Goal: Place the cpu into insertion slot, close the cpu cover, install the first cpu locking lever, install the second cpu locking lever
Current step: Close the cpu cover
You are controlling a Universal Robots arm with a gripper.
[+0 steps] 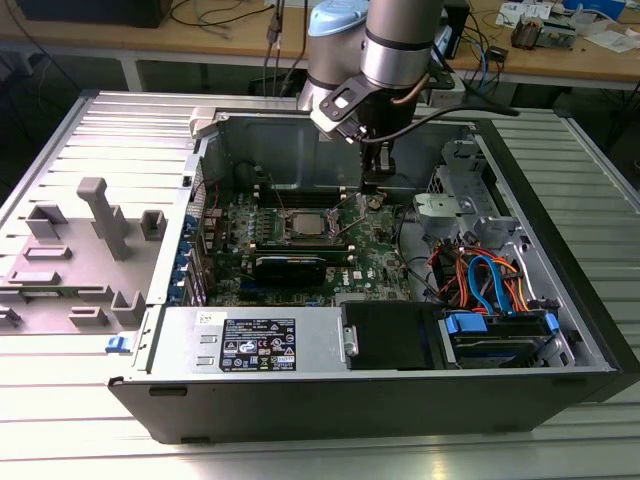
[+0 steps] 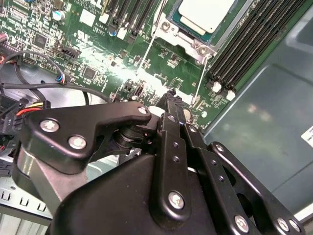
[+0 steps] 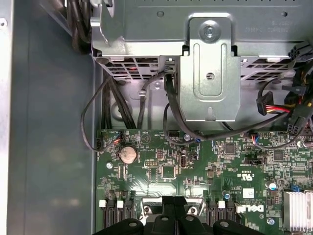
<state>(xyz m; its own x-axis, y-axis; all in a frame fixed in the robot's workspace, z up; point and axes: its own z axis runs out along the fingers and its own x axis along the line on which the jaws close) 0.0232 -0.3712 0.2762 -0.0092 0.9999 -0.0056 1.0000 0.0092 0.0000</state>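
The gripper (image 2: 170,94) is clenched: its black fingertips (image 3: 167,203) press together with nothing between them. It hangs low inside the open computer case (image 1: 350,410), just above the green motherboard (image 1: 375,245), near the socket and on the exterior view's right of it. The cpu (image 2: 201,11) lies flat in the insertion slot (image 2: 196,48), silver top up. Two thin wire levers (image 2: 148,46) stick up and out from the socket toward the gripper's side. The case rests on a ribbed metal tabletop (image 1: 130,130).
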